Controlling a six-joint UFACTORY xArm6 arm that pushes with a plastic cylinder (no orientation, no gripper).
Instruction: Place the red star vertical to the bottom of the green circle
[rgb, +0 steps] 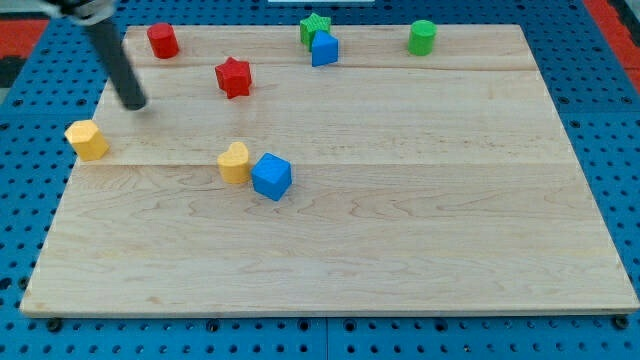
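The red star (233, 77) lies on the wooden board (400, 230) at the upper left. The green circle (422, 37) stands at the board's top edge, right of centre, far to the right of the star. My tip (134, 104) touches the board near its left edge, left of and slightly below the red star, apart from it. The rod slants up to the view's top left corner.
A red cylinder (162, 40) stands at the top left. A green star (314, 27) and a blue block (324, 48) touch at the top centre. A yellow block (87, 139) sits at the left edge. A yellow heart (235, 162) touches a blue cube (271, 176) mid-left.
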